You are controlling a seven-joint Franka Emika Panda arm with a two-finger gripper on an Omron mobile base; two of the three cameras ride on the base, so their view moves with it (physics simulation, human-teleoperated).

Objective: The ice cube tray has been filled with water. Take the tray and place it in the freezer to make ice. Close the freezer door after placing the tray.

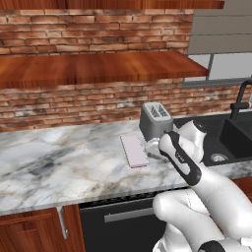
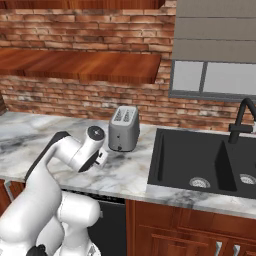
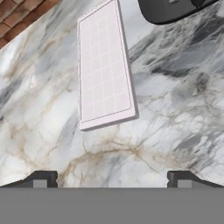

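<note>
The ice cube tray (image 1: 134, 150) lies flat on the marble counter (image 1: 59, 162), just left of the grey toaster (image 1: 155, 119). In the hand view the pale pink tray (image 3: 105, 70) with its grid of cells stretches away from me. My gripper (image 3: 113, 181) hovers above the counter, short of the tray's near end. Its fingertips (image 3: 41, 179) stand wide apart with nothing between them, so it is open. The freezer and the freezer door are out of view.
The toaster (image 2: 123, 128) stands close on the tray's right, its dark base (image 3: 175, 8) at the hand view's top. A black sink (image 2: 200, 160) with a faucet (image 2: 240, 120) lies further right. A wooden shelf (image 1: 98, 66) hangs over the counter, and a dark dishwasher (image 1: 123, 221) sits below.
</note>
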